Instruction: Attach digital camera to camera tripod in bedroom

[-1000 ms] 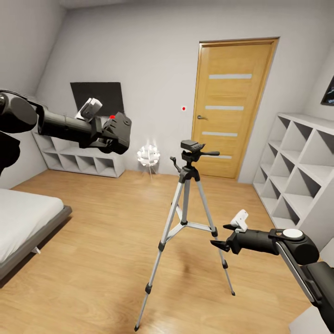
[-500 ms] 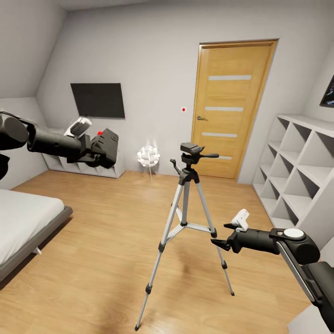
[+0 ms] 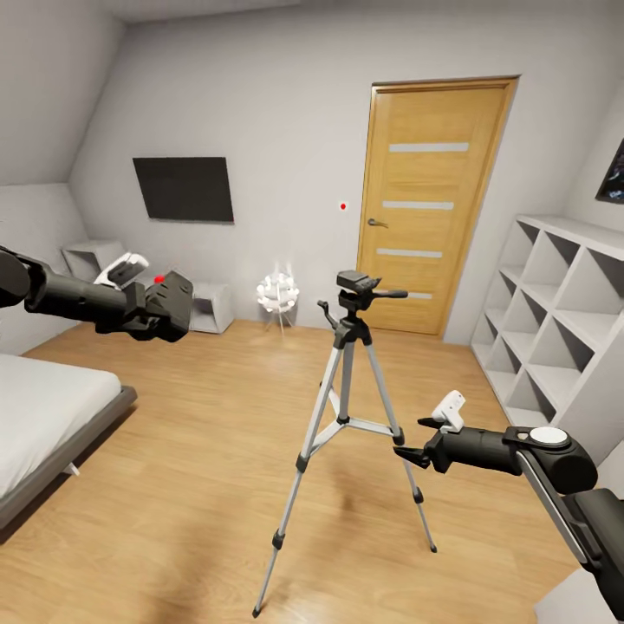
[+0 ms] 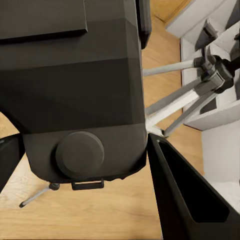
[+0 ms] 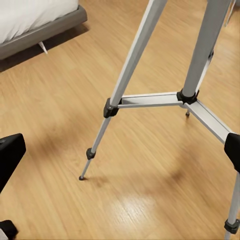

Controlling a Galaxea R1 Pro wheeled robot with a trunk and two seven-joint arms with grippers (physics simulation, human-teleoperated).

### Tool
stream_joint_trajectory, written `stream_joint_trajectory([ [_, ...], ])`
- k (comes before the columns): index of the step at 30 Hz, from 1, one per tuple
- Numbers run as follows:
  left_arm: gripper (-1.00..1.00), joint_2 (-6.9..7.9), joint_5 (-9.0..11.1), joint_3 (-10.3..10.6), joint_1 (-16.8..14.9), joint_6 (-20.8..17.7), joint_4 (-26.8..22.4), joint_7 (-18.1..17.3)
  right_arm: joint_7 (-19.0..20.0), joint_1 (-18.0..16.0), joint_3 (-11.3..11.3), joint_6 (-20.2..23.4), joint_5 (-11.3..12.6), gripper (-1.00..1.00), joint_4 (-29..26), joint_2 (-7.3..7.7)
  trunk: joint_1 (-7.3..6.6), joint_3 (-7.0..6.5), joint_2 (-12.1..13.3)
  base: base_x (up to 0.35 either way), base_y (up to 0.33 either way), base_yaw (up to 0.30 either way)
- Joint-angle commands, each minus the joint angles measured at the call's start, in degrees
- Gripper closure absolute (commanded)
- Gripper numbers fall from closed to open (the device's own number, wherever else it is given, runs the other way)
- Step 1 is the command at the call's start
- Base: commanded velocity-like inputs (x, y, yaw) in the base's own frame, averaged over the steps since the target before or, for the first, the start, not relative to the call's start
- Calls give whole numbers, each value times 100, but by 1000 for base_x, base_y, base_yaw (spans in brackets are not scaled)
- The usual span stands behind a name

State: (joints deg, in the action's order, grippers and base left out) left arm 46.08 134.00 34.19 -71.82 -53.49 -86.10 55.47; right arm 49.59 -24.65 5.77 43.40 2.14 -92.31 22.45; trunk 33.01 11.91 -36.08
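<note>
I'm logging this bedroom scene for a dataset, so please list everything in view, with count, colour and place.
digital camera: one, black with red button, in the left gripper
camera tripod: one, silver and black, mid-floor
door: one, wood, far wall
TV: one, black, far wall
cube shelves: white, right wall
low shelf: white, under the TV
lamp: one, white, beside the door
bed: one, white, left
left gripper: black, shut on the camera
right gripper: black, open, near a tripod leg
</note>
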Motion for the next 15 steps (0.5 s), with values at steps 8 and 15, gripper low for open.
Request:
stream_joint_trajectory([
  [8, 100, 264, 100, 4, 305, 23, 33, 52, -2, -7, 3, 51, 18, -100, -6, 5, -174, -134, 313, 0, 0, 108],
  [15, 100, 389, 100, 1, 471, 23, 45, 58, -2, -10, 3, 54, 15, -100, -5, 5, -328, -260, 594, 0, 0, 217],
])
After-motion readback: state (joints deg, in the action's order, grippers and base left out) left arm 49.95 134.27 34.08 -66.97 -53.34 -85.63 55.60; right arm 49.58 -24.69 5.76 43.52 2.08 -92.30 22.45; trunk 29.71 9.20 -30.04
